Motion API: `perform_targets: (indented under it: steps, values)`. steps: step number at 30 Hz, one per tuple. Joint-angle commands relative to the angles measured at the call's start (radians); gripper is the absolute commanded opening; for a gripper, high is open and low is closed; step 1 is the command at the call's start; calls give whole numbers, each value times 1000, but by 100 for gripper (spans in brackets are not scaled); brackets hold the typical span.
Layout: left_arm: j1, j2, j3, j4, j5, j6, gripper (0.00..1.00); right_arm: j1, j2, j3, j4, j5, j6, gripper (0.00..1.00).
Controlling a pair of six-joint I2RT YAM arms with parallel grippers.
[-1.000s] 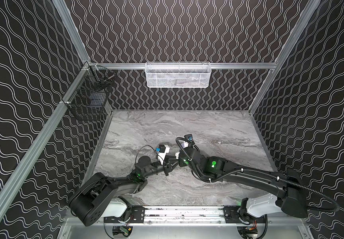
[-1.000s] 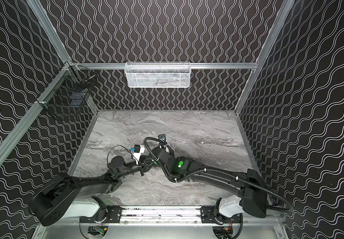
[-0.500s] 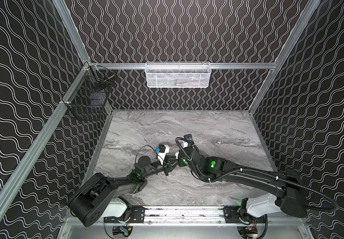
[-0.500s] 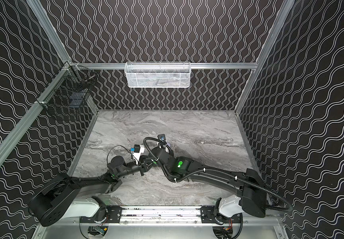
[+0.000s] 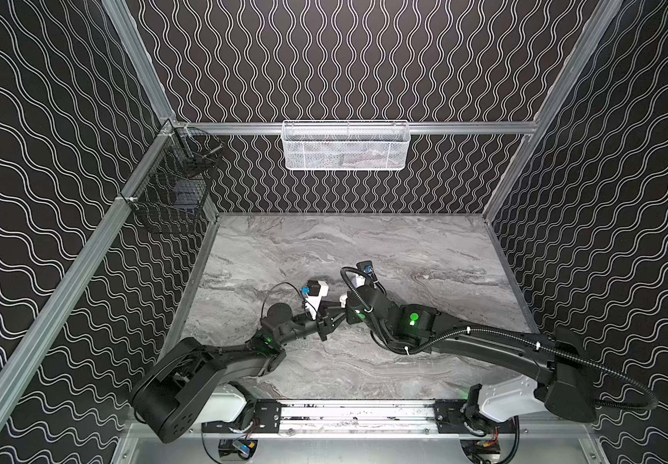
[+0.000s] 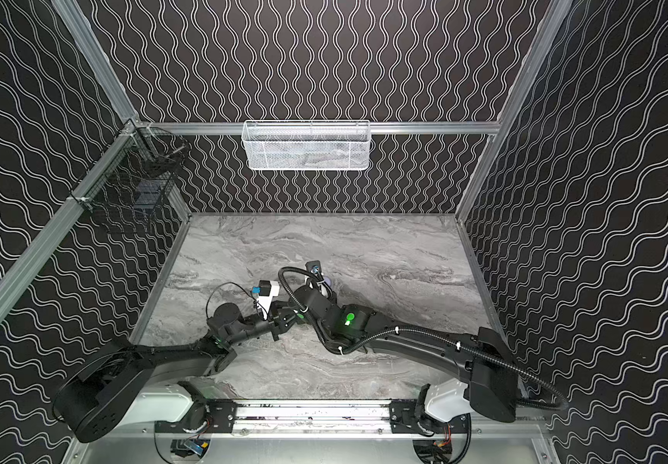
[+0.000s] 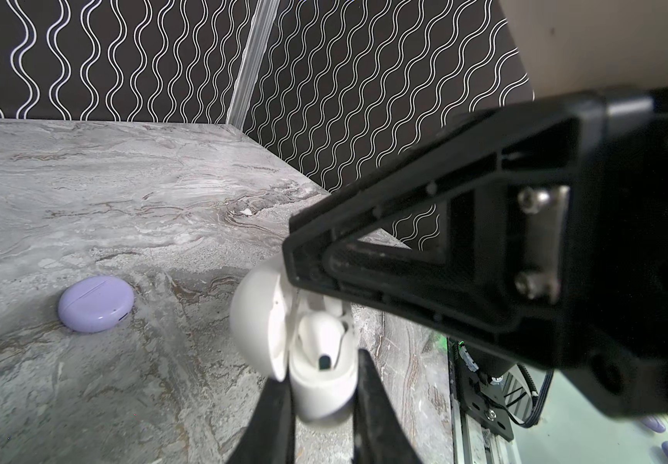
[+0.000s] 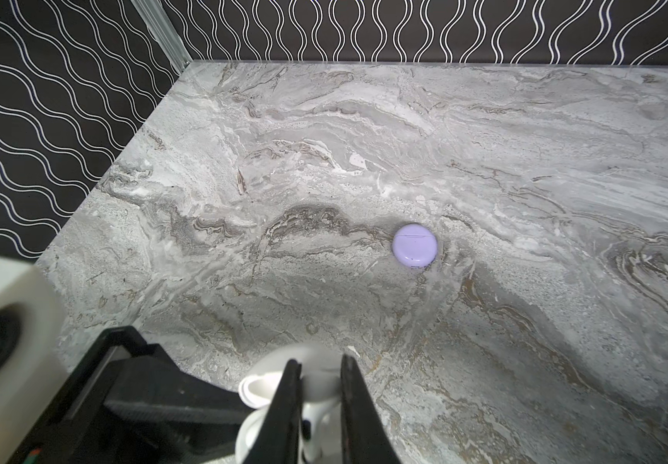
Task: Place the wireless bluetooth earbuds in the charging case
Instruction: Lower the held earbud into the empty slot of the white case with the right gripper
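Observation:
A white charging case point(image 7: 316, 395) hangs well above the marble table with its lid point(image 7: 256, 321) swung open. My left gripper point(image 7: 324, 385) is shut on the case's lower half. A white earbud point(image 7: 320, 331) sits at the case's mouth, its dark-tipped stem pointing out. My right gripper point(image 8: 318, 377) is shut on that earbud point(image 8: 316, 405), with the open lid point(image 8: 258, 387) beside its fingers. Both top views show the two grippers meeting tip to tip, left point(image 5: 326, 321) point(image 6: 282, 321) and right point(image 5: 340, 311) point(image 6: 294, 315). The case is hidden there.
A closed lavender case point(image 7: 96, 304) point(image 8: 415, 246) lies flat on the table point(image 5: 424, 257) beyond the grippers. A white mesh basket point(image 5: 346, 146) hangs on the back wall and a black wire basket point(image 5: 171, 189) on the left wall. Patterned walls close in three sides.

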Motion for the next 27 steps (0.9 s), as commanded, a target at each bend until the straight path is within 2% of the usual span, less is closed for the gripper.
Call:
perform_targets:
  steps: [1, 27]
  values:
    - [0, -1, 0, 9, -3, 15, 0, 2, -5, -5, 8, -2, 15, 10]
    - [0, -36, -12, -17, -40, 35, 0, 10, -2, -16, 1, -34, 34, 12]
